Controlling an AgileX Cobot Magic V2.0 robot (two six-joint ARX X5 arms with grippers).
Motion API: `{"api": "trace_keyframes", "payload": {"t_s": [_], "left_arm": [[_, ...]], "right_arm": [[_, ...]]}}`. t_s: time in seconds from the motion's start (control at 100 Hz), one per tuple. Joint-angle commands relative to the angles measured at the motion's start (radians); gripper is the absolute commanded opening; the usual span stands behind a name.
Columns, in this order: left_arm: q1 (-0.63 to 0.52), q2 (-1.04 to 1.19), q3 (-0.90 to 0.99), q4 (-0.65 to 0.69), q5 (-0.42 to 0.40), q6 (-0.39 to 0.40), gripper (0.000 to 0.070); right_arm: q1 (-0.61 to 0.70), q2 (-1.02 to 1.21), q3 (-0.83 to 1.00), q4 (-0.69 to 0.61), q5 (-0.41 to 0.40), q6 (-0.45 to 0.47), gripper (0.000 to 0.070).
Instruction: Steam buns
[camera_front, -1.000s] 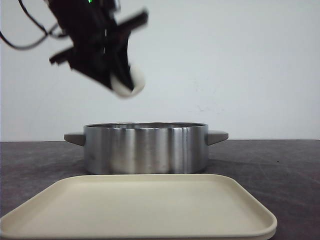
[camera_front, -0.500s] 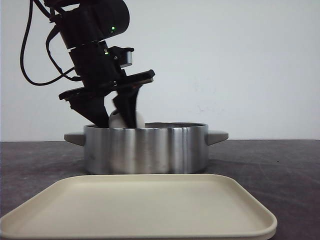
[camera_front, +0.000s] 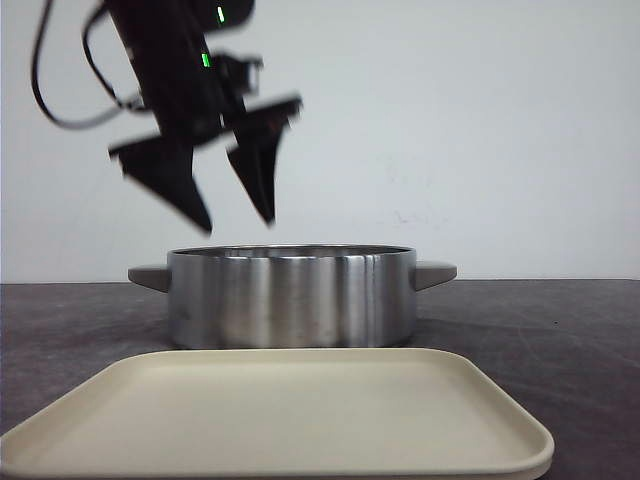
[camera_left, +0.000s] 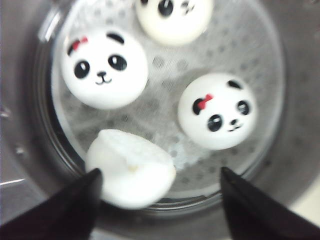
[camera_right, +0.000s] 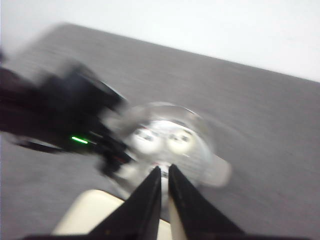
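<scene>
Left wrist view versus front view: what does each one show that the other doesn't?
Only the left wrist view looks down into the pot: four buns lie on its perforated floor, a bow-faced bun, a second bow-faced one, a third cut off by the frame edge, and a fourth lying with no face showing. Only the front view shows the cream tray, bare, in front of the pot, the pot's side handles, and the dark table. Both show the pot and the left gripper, open and empty above it.
</scene>
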Motion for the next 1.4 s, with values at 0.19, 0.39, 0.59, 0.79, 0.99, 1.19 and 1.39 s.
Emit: {"api": "trace_keyframes", "payload": {"t_s": [0.19, 0.39, 0.59, 0.79, 0.99, 1.19, 1.39], "left_arm": [[-0.023, -0.362, -0.003, 0.083, -0.06, 0.011, 0.0], [-0.023, -0.685, -0.194, 0.101, -0.066, 0.007, 0.0], [-0.023, -0.943, -0.399, 0.092, -0.067, -0.056, 0.0], [-0.023, -1.04, -0.426, -0.037, -0.068, -0.069, 0.0], [-0.023, -1.084, -0.426, -0.077, -0.068, -0.069, 0.0], [-0.023, -1.102, -0.425, -0.077, -0.068, -0.069, 0.0], [-0.023, -1.102, -0.425, -0.077, -0.068, -0.069, 0.0]], "right_arm": [[0.012, -0.158, -0.396, 0.331, -0.009, -0.018, 0.0015], [0.012, -0.344, -0.74, 0.629, -0.1, -0.031, 0.0015], [0.011, -0.409, -0.819, 0.711, -0.084, -0.026, 0.0015], [0.012, -0.41, -0.819, 0.773, -0.085, -0.029, 0.0015], [0.011, -0.41, -0.819, 0.808, -0.085, -0.029, 0.0015], [0.011, -0.41, -0.819, 0.809, -0.085, -0.029, 0.0015], [0.011, -0.41, -0.819, 0.809, -0.085, -0.029, 0.0015]]}}
